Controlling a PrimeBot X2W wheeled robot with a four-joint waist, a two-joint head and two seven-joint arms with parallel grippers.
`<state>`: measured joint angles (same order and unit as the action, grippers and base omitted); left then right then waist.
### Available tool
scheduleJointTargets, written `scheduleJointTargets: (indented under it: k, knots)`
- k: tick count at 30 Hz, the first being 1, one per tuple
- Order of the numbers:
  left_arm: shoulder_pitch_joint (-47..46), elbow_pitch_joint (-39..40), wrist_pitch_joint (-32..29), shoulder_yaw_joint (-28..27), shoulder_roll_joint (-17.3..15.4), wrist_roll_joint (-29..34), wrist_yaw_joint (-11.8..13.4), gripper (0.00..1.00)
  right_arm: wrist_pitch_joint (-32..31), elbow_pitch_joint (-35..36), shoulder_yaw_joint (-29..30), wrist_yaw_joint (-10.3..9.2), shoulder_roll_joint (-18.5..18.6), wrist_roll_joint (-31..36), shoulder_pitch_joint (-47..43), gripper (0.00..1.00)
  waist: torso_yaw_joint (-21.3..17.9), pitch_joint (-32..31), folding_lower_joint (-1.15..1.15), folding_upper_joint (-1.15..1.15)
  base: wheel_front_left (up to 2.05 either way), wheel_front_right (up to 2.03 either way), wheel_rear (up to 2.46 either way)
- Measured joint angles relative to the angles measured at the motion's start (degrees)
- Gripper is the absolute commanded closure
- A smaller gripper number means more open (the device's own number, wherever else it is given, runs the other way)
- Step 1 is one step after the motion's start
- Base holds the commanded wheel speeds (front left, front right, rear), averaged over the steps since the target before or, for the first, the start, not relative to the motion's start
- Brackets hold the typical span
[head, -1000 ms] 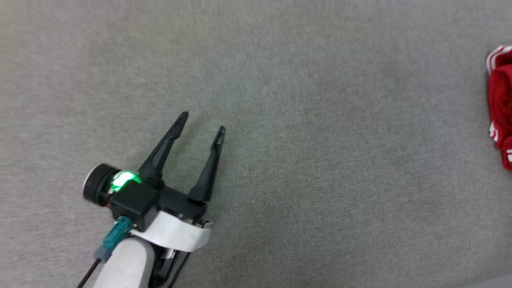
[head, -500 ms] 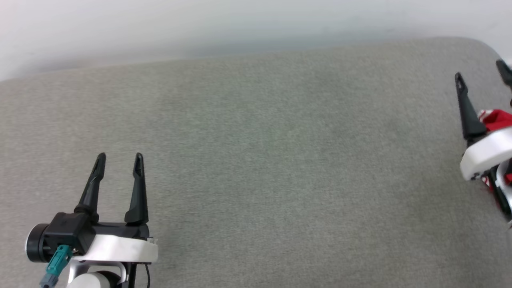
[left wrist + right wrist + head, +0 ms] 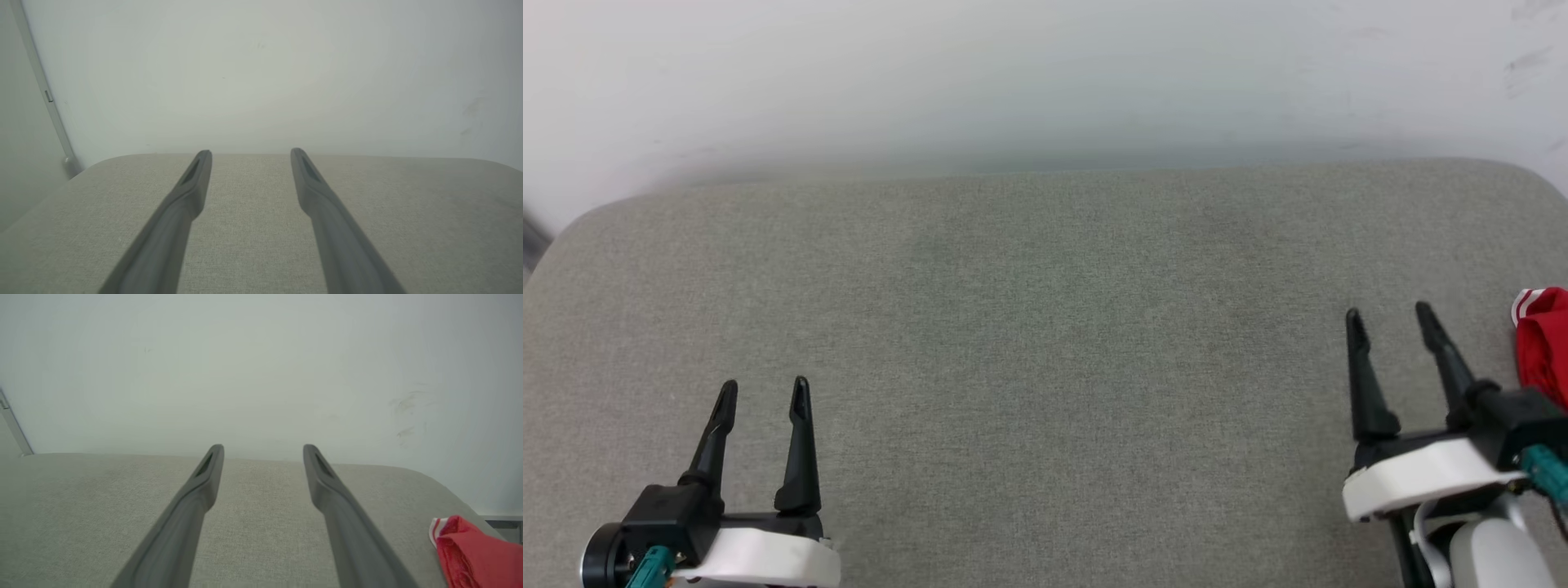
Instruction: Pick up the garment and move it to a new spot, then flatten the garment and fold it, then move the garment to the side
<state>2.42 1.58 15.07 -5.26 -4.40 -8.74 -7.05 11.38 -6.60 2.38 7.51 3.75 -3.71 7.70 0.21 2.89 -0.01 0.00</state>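
Note:
The garment (image 3: 1543,343) is a bunched red cloth with white-and-red striped trim, lying at the far right edge of the grey padded surface (image 3: 1045,327); the frame cuts most of it off. It also appears low right in the right wrist view as a red heap (image 3: 474,555). My right gripper (image 3: 1388,314) stands open just left of it, apart from the cloth, with nothing between its fingers (image 3: 196,498). At the lower left my left gripper (image 3: 764,388) is open and empty; its fingers (image 3: 188,196) hover over bare grey fabric.
A pale wall (image 3: 1045,73) rises directly behind the surface's rounded far edge. A slim vertical trim strip (image 3: 49,98) runs down the wall at the left. Between the two grippers the grey surface is wide and flat.
The head camera has swung, so the whole picture shifted: the wall and far edge now show. The right gripper has come into view left of the garment. Both grippers stay open.

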Motion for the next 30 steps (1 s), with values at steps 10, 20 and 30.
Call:
scheduleJointTargets:
  k: [10,20,30]
  knots:
    - [2.04,-3.5,-0.01,-0.64,0.65,0.56,-0.11,0.0,2.77,-0.85,-2.59,0.0,-0.71,-2.24,-3.78,0.0,-0.71,-0.5,0.0,0.0,0.0,0.0,0.0]
    - [1.96,-3.79,0.0,-1.26,1.07,0.88,-0.22,0.0,3.37,-1.4,-2.89,0.0,-0.78,-2.49,-3.92,0.0,-1.19,-0.81,0.01,0.0,0.0,0.0,0.0]
    - [1.94,-2.69,-0.01,-1.33,1.29,-0.04,-0.3,0.0,3.56,-1.58,-2.89,0.0,-0.78,-3.0,-3.92,0.0,-1.12,-0.89,0.01,0.0,0.0,0.0,0.0]
